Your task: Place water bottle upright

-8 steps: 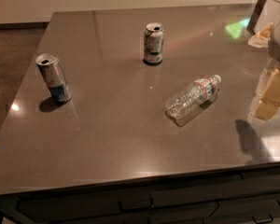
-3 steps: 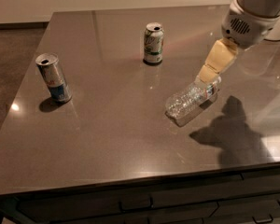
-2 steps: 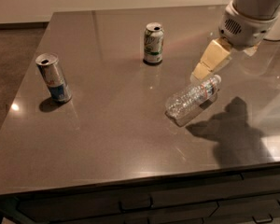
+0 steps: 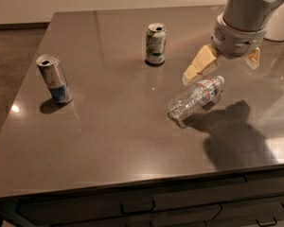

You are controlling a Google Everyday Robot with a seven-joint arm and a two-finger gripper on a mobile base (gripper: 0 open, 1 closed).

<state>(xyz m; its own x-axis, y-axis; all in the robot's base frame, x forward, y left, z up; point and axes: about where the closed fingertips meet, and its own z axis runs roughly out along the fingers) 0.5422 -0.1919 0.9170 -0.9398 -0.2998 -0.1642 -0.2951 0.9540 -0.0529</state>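
Camera view shows your gripper point(image 4: 221, 71) spread wide and empty, seemingly just above the cap end of the water bottle point(image 4: 195, 98), which lies on its side on the table point(image 4: 109, 131). If you close off-centre, the round bottle may roll or squirt away.

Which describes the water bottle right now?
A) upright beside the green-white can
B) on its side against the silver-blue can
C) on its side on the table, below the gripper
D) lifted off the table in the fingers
C: the water bottle lies on its side on the table, well away from both cans. The gripper hovers just above its cap end with its fingers spread open, not closed on it.
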